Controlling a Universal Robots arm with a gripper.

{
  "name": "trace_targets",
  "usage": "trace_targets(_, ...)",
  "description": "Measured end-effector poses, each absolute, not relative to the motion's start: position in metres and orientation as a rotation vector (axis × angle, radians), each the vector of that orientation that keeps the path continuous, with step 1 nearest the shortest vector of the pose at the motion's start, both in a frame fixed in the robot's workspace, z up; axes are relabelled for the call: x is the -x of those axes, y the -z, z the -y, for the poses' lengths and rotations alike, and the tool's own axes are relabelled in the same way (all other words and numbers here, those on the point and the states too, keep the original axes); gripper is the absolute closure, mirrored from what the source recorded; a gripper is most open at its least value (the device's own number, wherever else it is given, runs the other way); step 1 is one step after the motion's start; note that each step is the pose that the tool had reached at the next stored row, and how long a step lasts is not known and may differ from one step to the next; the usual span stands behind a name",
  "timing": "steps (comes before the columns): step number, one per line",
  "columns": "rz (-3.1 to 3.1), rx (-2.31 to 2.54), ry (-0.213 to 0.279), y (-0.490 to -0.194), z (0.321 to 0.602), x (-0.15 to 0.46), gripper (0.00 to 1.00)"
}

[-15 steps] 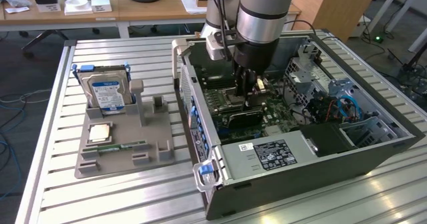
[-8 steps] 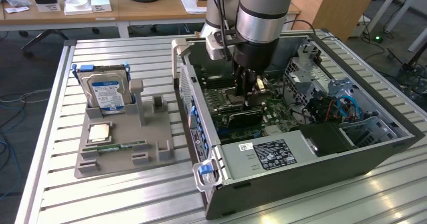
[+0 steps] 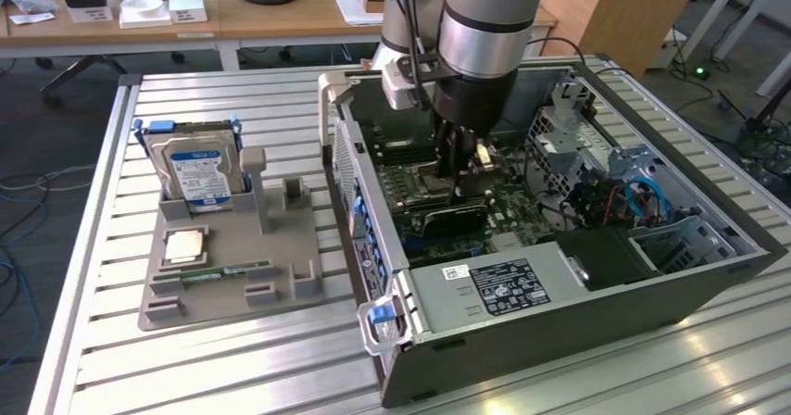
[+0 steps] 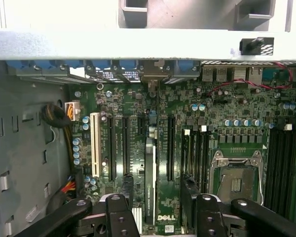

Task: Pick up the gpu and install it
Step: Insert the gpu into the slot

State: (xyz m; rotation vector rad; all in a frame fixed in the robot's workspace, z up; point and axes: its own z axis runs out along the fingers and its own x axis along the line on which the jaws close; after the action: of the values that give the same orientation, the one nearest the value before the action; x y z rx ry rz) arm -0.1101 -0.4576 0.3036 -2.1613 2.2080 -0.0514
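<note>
The gripper (image 3: pixel 464 185) hangs inside the open computer case (image 3: pixel 692 276), its fingers (image 4: pixel 126 185) spread wide and gripping nothing. Between them the gpu (image 4: pixel 150 180) stands on edge in a slot of the green motherboard (image 4: pixel 237 106) — its long axis along the slots, running from the fingers toward the case's back wall.

Pincer (image 4: pixel 157 205) open over motherboard (image 4: pixel 187 118); gpu (image 4: pixel 150 182) upright in slot between fingers (image 4: pixel 127 190).
</note>
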Motion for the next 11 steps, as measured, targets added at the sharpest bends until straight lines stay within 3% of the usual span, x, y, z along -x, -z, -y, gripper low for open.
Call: trace_targets(11,-2.209,2.162,0.051,-0.318,0.458,0.110,0.49)
